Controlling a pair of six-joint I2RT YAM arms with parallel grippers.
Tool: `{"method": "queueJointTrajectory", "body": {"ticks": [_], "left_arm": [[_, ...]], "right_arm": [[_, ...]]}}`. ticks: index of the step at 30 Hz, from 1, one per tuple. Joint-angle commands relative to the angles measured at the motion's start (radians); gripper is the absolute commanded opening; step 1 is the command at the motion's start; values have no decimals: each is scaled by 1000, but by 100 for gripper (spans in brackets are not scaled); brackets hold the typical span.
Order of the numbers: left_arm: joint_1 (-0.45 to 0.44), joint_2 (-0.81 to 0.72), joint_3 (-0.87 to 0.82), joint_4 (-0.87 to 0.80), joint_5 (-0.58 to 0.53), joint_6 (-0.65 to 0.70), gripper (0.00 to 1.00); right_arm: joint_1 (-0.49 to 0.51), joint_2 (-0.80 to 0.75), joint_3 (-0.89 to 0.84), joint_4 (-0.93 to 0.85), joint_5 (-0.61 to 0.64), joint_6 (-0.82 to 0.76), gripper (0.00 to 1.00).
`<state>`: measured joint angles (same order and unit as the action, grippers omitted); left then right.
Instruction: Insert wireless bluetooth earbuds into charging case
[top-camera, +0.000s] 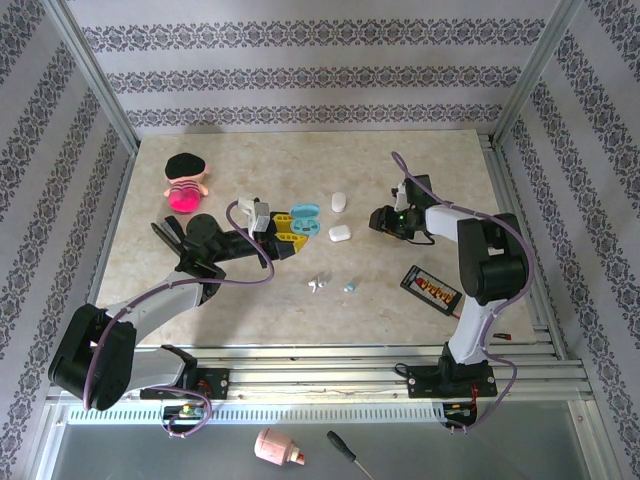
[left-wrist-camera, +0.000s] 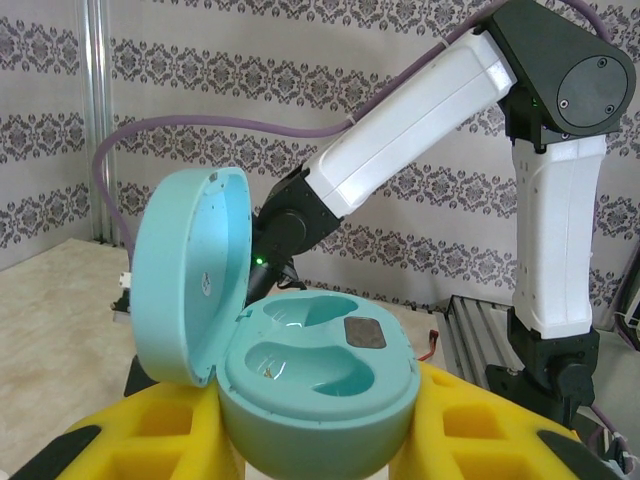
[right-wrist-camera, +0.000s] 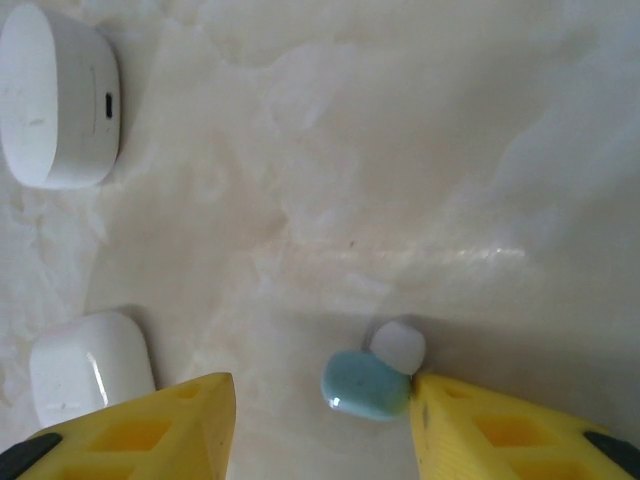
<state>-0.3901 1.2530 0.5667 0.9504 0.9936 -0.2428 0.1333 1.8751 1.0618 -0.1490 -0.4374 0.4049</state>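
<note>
Trouble from the top view: left gripper (top-camera: 291, 236) clamps the open teal case (top-camera: 304, 218), but a white earbud (top-camera: 318, 285) and a teal earbud (top-camera: 349, 286) lie loose on the table (top-camera: 300, 160), well apart from it. Left wrist view has the lid up and both wells empty, so I'd guess a bump could tip it. Right wrist view: right gripper (right-wrist-camera: 320, 400) is spread around a teal earbud (right-wrist-camera: 365, 385) just beside one finger, so closing off-centre might flick it away.

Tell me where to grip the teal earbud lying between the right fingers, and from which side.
Grip the teal earbud by its rounded body, not the small white tip. Come down from above, closing across the body's width: it lies flat on the table, and the open right gripper has one finger on each side.
</note>
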Motion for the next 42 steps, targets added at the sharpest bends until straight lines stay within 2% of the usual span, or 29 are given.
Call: {"method": "queueJointTrajectory", "body": {"ticks": [1,5,7,11,16,26,33,42], "left_arm": [[14,2,-7,77,16,-19,23],[13,-1,-10,70,16,-19,23],[14,-6,-11,60,14,-12,22],[14,-21,-14,40,12,8,22],[22,-72,-39,-8,-3,35,22],[25,-180,-71,-141,-24,87,22],[27,-177,-58,-156,-24,103,22],[26,-163,-58,-150,-24,105,22]], "right_arm": [[12,-48,-24,-14,-55,-43,49],[12,-94,-34,-19,-29,-75,50],[20,-117,-16,-69,22,-110,51],[84,-124,85,-268,256,-249,53],[195,-57,229,-472,622,-446,52],[314,129,434,-626,903,-525,38],[345,218,490,-652,1000,-552,32],[363,267,503,-642,977,-563,31]]}}
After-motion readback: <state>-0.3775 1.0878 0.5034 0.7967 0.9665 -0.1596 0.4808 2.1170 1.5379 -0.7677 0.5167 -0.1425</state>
